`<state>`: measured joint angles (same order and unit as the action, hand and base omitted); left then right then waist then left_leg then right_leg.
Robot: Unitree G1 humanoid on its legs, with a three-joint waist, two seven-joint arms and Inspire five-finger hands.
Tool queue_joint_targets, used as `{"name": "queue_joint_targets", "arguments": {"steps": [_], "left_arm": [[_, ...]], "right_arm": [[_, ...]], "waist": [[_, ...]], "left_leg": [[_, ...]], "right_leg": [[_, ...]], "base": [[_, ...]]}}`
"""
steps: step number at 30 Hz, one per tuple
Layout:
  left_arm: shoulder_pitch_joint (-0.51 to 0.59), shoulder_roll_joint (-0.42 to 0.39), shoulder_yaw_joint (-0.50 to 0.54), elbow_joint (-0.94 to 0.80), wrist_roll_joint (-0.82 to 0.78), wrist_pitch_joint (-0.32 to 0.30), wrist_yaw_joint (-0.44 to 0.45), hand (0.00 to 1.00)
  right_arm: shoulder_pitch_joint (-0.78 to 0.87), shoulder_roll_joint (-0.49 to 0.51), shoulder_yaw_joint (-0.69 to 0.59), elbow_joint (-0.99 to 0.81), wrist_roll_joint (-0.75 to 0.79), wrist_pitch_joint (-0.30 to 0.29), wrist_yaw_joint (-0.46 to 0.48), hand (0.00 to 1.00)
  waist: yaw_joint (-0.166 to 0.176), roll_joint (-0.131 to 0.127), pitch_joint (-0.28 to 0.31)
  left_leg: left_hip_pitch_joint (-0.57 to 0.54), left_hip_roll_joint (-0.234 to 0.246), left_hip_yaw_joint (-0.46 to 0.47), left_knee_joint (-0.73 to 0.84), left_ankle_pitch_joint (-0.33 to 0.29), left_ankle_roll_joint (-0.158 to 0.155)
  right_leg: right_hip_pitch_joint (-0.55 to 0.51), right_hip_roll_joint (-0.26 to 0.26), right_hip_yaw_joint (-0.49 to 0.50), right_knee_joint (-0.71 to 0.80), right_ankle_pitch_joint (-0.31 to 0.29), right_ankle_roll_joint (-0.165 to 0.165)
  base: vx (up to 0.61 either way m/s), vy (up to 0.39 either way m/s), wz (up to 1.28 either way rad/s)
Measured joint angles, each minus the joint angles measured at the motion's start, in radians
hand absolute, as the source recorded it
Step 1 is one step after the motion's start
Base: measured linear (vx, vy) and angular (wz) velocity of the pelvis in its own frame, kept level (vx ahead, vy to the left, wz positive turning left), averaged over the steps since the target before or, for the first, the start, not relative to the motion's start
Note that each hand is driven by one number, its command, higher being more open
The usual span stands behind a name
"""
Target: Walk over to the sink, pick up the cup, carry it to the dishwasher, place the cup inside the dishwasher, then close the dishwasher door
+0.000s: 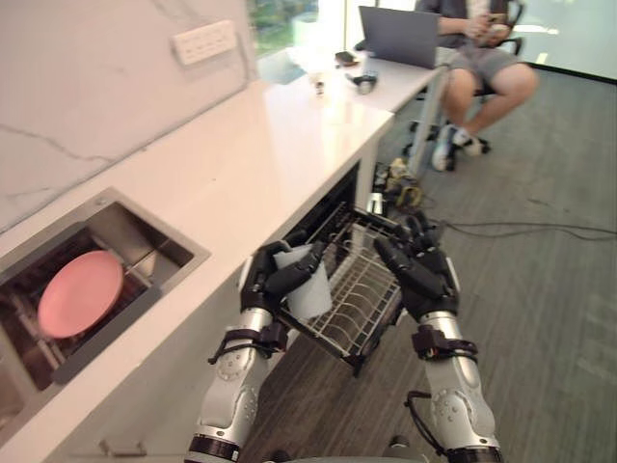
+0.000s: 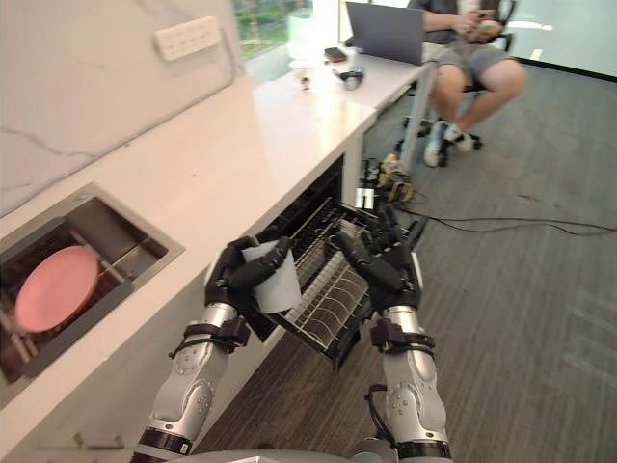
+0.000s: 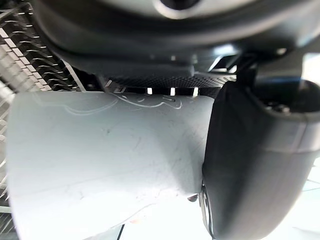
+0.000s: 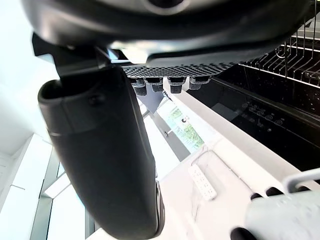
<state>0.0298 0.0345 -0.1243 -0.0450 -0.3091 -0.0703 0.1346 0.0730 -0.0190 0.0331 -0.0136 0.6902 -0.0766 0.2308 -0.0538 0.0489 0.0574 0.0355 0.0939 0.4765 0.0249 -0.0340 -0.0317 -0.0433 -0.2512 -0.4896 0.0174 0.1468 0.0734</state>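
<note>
Marble wall [image 1: 87, 106], white counter [image 1: 251, 164], grey carpet floor [image 1: 549, 318], bright window [image 1: 280, 19].

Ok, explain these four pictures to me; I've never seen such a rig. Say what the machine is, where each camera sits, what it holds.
It is a humanoid robot with two silver arms and dark hands. The two wide pictures come from cameras in its head, looking down; the two close-ups from cameras on its wrists. Its left hand grips a pale cup over the pulled-out dishwasher rack; its right hand hangs open beside it, holding nothing. On its left a white counter has a sink with a pink plate in it. A person sits at a desk behind.
</note>
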Motion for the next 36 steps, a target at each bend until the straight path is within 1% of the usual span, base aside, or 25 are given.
{"name": "queue_joint_targets", "arguments": {"steps": [1, 2, 3, 4, 5, 6, 9, 13, 15, 16, 17, 19, 22, 29, 33, 36], "left_arm": [[-0.007, -0.001, 0.005, 0.0, 0.015, -0.011, 0.009, 0.0], [-0.021, -0.004, 0.015, 0.0, 0.036, -0.037, 0.019, 0.0], [-0.035, -0.005, 0.02, 0.0, 0.051, -0.072, 0.021, 0.0], [-0.041, -0.004, 0.021, 0.0, 0.066, -0.091, 0.021, 0.0], [-0.051, -0.003, 0.03, 0.0, 0.091, -0.126, 0.021, 0.0], [-0.06, -0.003, 0.039, 0.0, 0.118, -0.146, 0.021, 0.0], [-0.067, -0.003, 0.036, 0.01, 0.177, -0.173, 0.019, 0.0], [-0.073, -0.002, 0.021, 0.043, 0.213, -0.176, 0.012, 0.0], [-0.074, 0.004, 0.008, 0.056, 0.218, -0.176, 0.012, 0.0], [-0.074, 0.006, 0.007, 0.056, 0.226, -0.176, 0.012, 0.0], [-0.075, 0.007, 0.005, 0.056, 0.232, -0.177, 0.012, 0.0], [-0.075, 0.01, 0.005, 0.056, 0.232, -0.177, 0.012, 0.0], [-0.075, 0.027, -0.004, 0.056, 0.231, -0.177, 0.005, 0.0], [-0.075, 0.043, -0.038, 0.056, 0.234, -0.186, -0.017, 0.0], [-0.075, 0.048, -0.041, 0.055, 0.234, -0.191, -0.034, 0.0], [-0.075, 0.057, -0.042, 0.051, 0.233, -0.191, -0.047, 0.0]], "right_arm": [[0.0, -0.003, 0.006, 0.003, 0.016, 0.008, 0.019, 1.0], [0.0, -0.012, 0.018, 0.013, 0.046, 0.022, 0.049, 1.0], [-0.001, -0.018, 0.025, 0.026, 0.083, 0.041, 0.086, 1.0], [-0.005, -0.023, 0.03, 0.032, 0.103, 0.055, 0.107, 1.0], [-0.018, -0.041, 0.045, 0.045, 0.13, 0.082, 0.144, 1.0], [-0.03, -0.061, 0.056, 0.051, 0.153, 0.11, 0.176, 1.0], [-0.047, -0.1, 0.053, 0.051, 0.181, 0.158, 0.241, 1.0], [-0.056, -0.118, 0.038, 0.051, 0.189, 0.177, 0.257, 1.0], [-0.061, -0.118, 0.035, 0.051, 0.189, 0.185, 0.257, 1.0], [-0.062, -0.118, 0.036, 0.051, 0.189, 0.187, 0.257, 1.0], [-0.063, -0.118, 0.037, 0.051, 0.189, 0.194, 0.257, 1.0], [-0.064, -0.118, 0.044, 0.051, 0.189, 0.197, 0.257, 1.0], [-0.073, -0.118, 0.058, 0.052, 0.17, 0.198, 0.252, 1.0], [-0.102, -0.137, 0.072, 0.055, 0.13, 0.198, 0.231, 1.0], [-0.109, -0.142, 0.074, 0.056, 0.058, 0.198, 0.221, 1.0], [-0.11, -0.16, 0.083, 0.056, -0.026, 0.198, 0.21, 1.0]], "waist": [[0.0, -0.001, 0.001], [0.002, -0.004, 0.002], [0.011, -0.01, 0.001], [0.014, -0.012, 0.001], [0.019, -0.013, 0.001], [0.025, -0.013, 0.002], [0.031, -0.014, 0.002], [0.021, -0.019, 0.001], [0.014, -0.028, 0.003], [0.013, -0.031, 0.003], [0.012, -0.04, 0.003], [0.012, -0.047, 0.001], [0.014, -0.048, 0.001], [0.014, -0.052, -0.002], [0.014, -0.053, -0.002], [0.014, -0.053, -0.002]], "left_leg": [[-0.002, -0.003, 0.0, 0.009, -0.005, 0.002], [-0.003, -0.009, -0.004, 0.019, -0.011, 0.006], [-0.003, -0.013, -0.01, 0.022, -0.011, 0.006], [-0.004, -0.013, -0.013, 0.022, -0.011, 0.006], [-0.011, -0.012, -0.019, 0.023, -0.009, 0.004], [-0.015, -0.01, -0.022, 0.022, -0.005, 0.002], [-0.016, -0.007, -0.023, 0.017, 0.001, -0.005], [-0.013, -0.007, -0.022, 0.004, 0.009, -0.006], [-0.008, -0.009, -0.022, -0.006, 0.015, -0.007], [-0.007, -0.009, -0.022, -0.009, 0.017, -0.007], [-0.003, -0.009, -0.022, -0.019, 0.023, -0.008], [-0.001, -0.009, -0.023, -0.025, 0.027, -0.008], [0.002, -0.011, -0.028, -0.028, 0.029, -0.007], [0.012, -0.02, -0.051, -0.074, 0.062, -0.005], [0.021, -0.024, -0.051, -0.096, 0.075, -0.003], [0.028, -0.025, -0.052, -0.111, 0.086, -0.004]], "right_leg": [[0.01, -0.001, -0.003, -0.018, 0.01, 0.002], [0.03, -0.004, -0.006, -0.049, 0.021, 0.008], [0.045, -0.004, -0.01, -0.07, 0.025, 0.014], [0.049, -0.003, -0.012, -0.076, 0.025, 0.015], [0.05, 0.0, -0.017, -0.08, 0.025, 0.016], [0.05, 0.004, -0.02, -0.086, 0.025, 0.016], [0.051, 0.014, -0.022, -0.092, 0.024, 0.017], [0.051, 0.017, -0.023, -0.097, 0.024, 0.017], [0.053, 0.019, -0.023, -0.101, 0.024, 0.017], [0.053, 0.019, -0.023, -0.101, 0.024, 0.017], [0.053, 0.021, -0.024, -0.101, 0.024, 0.017], [0.053, 0.022, -0.025, -0.101, 0.024, 0.017], [0.059, 0.021, -0.029, -0.101, 0.024, 0.017], [0.064, 0.021, -0.033, -0.101, 0.024, 0.017], [0.065, 0.021, -0.033, -0.101, 0.022, 0.019], [0.065, 0.023, -0.034, -0.101, 0.021, 0.021]], "base": [[-0.01, 0.029, -0.19], [-0.01, 0.02, 0.11], [0.0, 0.008, 0.16], [-0.01, -0.021, 0.17], [-0.01, -0.04, 0.13], [-0.01, -0.042, 0.1], [0.0, -0.035, 0.01], [0.0, 0.0, 0.0], [0.0, 0.0, 0.0], [0.0, 0.0, 0.0], [0.0, 0.0, 0.0], [0.0, 0.0, 0.0], [-0.01, 0.005, 0.06], [-0.01, 0.005, 0.1], [-0.01, -0.001, 0.0], [0.0, 0.0, 0.0]]}}
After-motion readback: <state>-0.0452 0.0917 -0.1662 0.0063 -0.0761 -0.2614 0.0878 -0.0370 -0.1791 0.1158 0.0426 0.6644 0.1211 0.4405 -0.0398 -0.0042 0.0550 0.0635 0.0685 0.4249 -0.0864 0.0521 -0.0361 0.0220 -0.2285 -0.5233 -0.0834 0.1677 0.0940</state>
